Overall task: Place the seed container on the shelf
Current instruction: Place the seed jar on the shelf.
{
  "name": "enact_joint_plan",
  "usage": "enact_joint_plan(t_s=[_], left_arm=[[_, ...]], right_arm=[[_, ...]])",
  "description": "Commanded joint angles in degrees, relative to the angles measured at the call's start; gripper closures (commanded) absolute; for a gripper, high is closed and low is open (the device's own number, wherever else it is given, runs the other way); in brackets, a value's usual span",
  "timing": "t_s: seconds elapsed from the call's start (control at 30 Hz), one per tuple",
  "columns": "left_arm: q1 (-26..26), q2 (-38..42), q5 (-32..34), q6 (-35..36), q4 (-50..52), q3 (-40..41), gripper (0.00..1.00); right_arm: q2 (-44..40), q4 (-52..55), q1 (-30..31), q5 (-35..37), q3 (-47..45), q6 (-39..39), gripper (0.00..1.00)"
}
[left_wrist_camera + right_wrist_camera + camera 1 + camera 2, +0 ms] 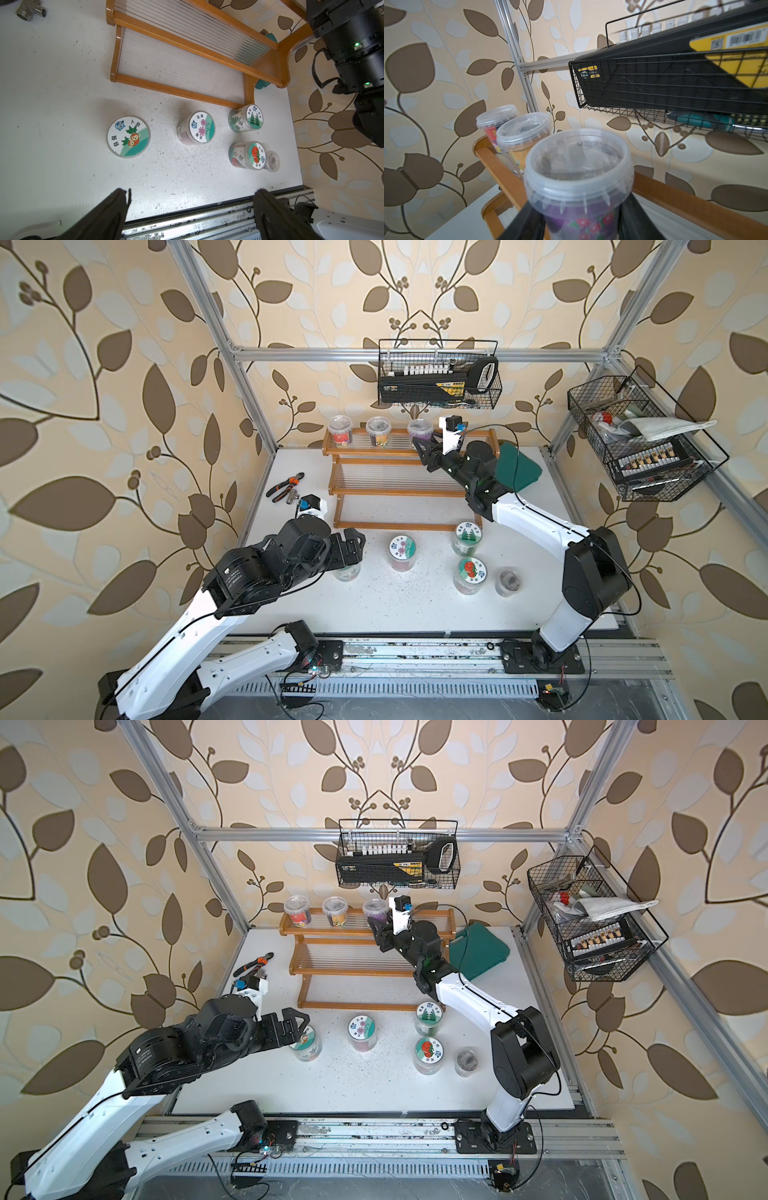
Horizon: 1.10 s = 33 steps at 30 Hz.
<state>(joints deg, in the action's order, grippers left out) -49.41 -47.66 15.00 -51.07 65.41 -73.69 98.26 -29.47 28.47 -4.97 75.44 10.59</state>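
Note:
The seed container, a clear lidded tub with a purple flowered label, is upright at the top tier of the shelf, third in a row of tubs. It shows in both top views. My right gripper is shut on its lower body, one black finger on each side, and reaches in from the right. My left gripper is open and holds nothing. It hovers over the table's front left, well above a carrot-lidded jar.
Two other tubs stand on the top tier. Several labelled jars and a small clear jar stand before the shelf. Pliers lie left, a green case right. Wire baskets hang above.

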Motion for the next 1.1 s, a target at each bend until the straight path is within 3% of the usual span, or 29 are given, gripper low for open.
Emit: enact_joint_plan(t_s=[0.0,0.23,0.5,1.07], left_arm=[[0.7,0.3,1.8,0.3,-0.5,0.0,0.02],[0.7,0.4,2.2,0.4,-0.6,0.0,0.02],[0.7,0.4,2.4,0.6,-0.9,-0.3,0.02],[0.7,0.1,1.6,0.6,-1.8,0.5,0.02]], right_arm=[[1.8,2.1,-0.2,1.9,2.0,-1.4,0.50],[2.0,4.8,-0.2,2.7,3.0,-2.3,0.43],[1.2,4.8,-0.1,3.0,2.1,-2.5,0.28],[-3.2,4.7,-0.1,3.6,-2.0,-3.3,0.28]])
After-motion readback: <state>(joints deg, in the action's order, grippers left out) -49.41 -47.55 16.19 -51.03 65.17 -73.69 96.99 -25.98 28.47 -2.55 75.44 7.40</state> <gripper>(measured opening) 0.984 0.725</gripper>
